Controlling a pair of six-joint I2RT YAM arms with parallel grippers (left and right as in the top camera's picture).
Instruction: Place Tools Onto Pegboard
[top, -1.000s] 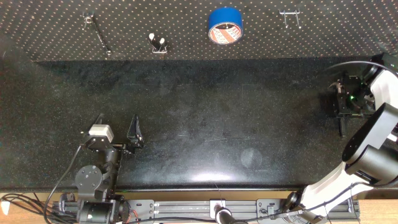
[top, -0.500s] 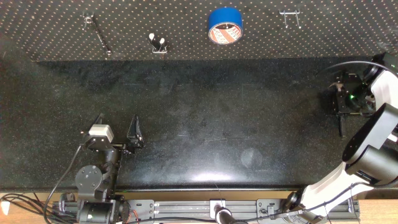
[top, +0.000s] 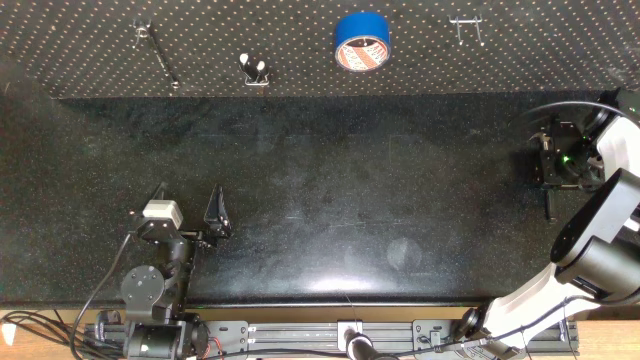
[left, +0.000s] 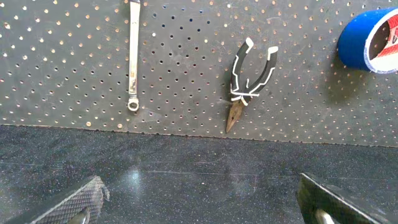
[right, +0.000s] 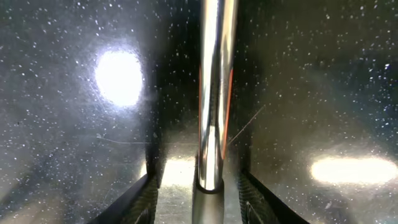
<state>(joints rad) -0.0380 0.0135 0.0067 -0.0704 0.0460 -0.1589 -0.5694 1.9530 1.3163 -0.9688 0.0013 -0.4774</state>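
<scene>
Tool shaft (right: 212, 93) within right gripper (right: 198, 182)

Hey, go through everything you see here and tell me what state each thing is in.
wrench: hanging on the pegboard
pliers: hanging on the pegboard
blue tape roll: hung on the pegboard
double hook: empty
metal shaft: lying on the table
left gripper: open, empty
right gripper: open, straddling the metal shaft

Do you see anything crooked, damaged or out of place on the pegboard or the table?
Nothing stands out. The wrench, the pliers and the blue tape roll hang neatly on the pegboard. One double hook is empty, and a metal-shafted tool is at the right gripper, not yet hung.
</scene>
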